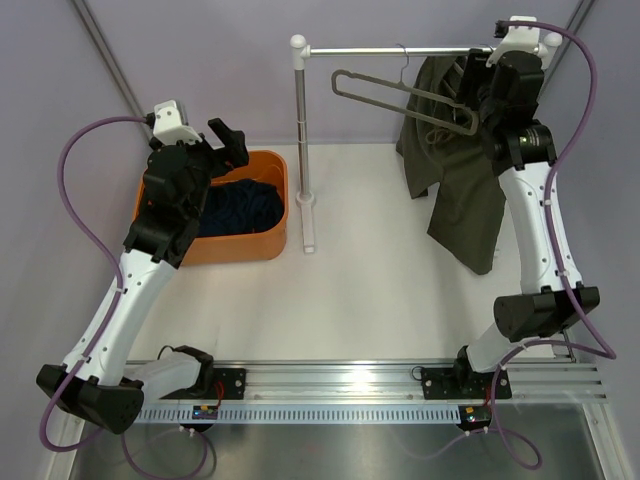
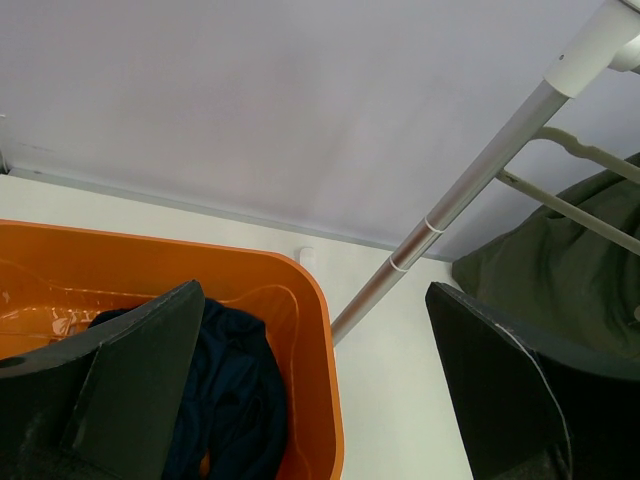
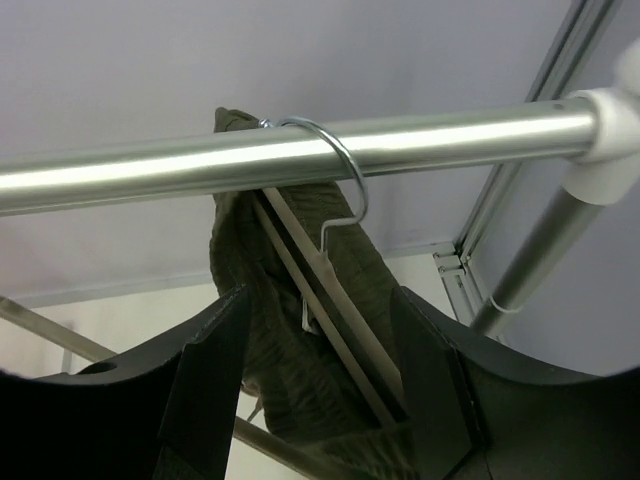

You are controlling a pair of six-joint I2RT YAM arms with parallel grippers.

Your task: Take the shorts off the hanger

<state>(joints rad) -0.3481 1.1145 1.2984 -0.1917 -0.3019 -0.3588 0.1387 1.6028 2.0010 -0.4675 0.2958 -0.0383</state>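
**Olive pair under removal.** The navy shorts (image 1: 240, 205) lay in the orange bin (image 1: 235, 248), beneath the left gripper (image 2: 312, 295), whose fingers stood wide apart and empty. The olive shorts (image 1: 455, 190) hung from their hanger (image 3: 340, 170) on the rail (image 3: 150, 165), beside a bare hanger (image 1: 400, 110). The right gripper (image 3: 320, 300) straddled fabric and hanger with its fingers spread, not clamped. Next, it would probably need to close on cloth alone and draw it down off the hanger.
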